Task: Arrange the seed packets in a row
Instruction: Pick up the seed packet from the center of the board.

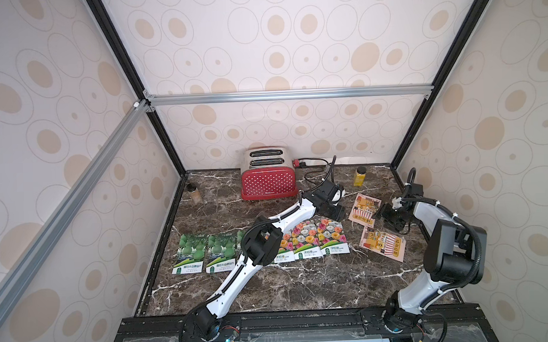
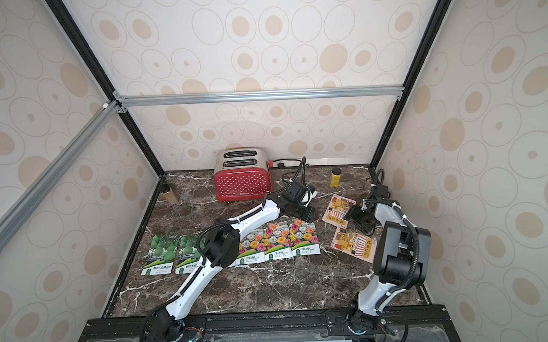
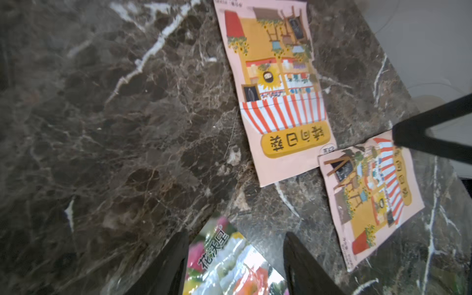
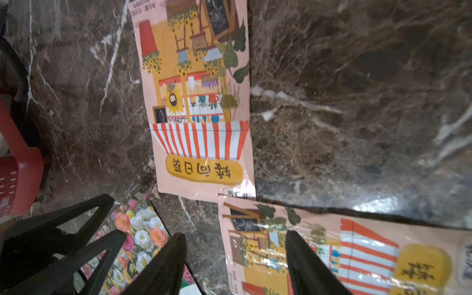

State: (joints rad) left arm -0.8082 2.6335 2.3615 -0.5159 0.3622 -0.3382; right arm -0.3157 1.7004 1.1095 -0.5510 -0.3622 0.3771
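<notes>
**Bimanual tabletop scene, packets partly aligned.** In both top views a row is seen along the dark brown, white-veined marble tabletop [image 1: 270, 287]. The flat green gourd-print seed packets [image 1: 189, 254] lie at its left end, one largely hidden behind the left arm [image 1: 262, 241]. Next come the glossy multicoloured flower-print seed packets [image 1: 306, 241] with white bottom bands, laid edge to edge or slightly overlapped. Two peach paper packets with striped-awning shop drawings are not yet in line. The far peach packet [image 1: 364, 208] lies behind the row's right end, and the near peach packet [image 1: 383, 243] lies askew just beyond the last flower packet. Their corners are shown touching in the wrist views.

The left gripper [image 3: 236, 233] is held with its jaws apart and empty over a corner of the last flower packet. The right gripper [image 4: 235, 233] is likewise spread and empty, poised over an edge of the near peach packet. Its height above the paper cannot be told.

**Hazards, as judged:**
- A thin packet lying flat on polished stone may be pushed rather than pinched, and so slid into the aligned row.
- If one peach packet is dragged, its neighbour may be carried along at the touching corners.
- As both grippers are crowded together, a collision may be caused by any sideways sweep.
</notes>
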